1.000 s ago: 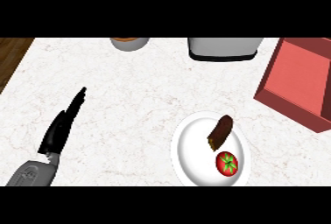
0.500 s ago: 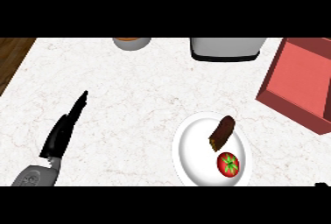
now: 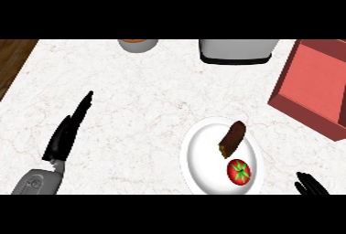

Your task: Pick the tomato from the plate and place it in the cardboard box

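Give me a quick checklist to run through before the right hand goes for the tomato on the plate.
1. Tomato on the plate, unobstructed from above: ok.
2. Brown food piece lies just beyond the tomato, very near it; whether they touch: cannot tell.
3. Right hand near the plate: ok, only fingertips show at the lower right edge.
4. Right hand's fingers open for a grasp: cannot tell.
5. Left hand out of the way: ok, open, far left of the plate.
6. Cardboard box top open: ok, at the right edge.
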### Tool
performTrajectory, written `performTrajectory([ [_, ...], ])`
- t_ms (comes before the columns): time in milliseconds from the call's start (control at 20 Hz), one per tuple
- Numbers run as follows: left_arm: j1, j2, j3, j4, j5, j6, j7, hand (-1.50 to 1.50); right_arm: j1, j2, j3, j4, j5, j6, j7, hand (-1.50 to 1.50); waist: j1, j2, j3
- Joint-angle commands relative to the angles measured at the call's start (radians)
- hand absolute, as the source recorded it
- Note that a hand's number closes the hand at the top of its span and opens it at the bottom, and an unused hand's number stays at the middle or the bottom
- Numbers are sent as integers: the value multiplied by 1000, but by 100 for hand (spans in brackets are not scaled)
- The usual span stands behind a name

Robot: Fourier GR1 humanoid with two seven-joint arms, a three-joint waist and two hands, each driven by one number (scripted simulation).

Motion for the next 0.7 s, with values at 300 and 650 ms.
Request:
performTrajectory([
  [300, -4, -38, 38, -27, -48, -17, 34, 0, -120, 84, 9, 167, 94, -158, -62, -150, 0, -1, 1],
  [650, 9, -70, 69, 48, -75, -47, -54, 0, -112, 124, 110, 95, 233, -125, 81, -150, -3, 0, 0],
])
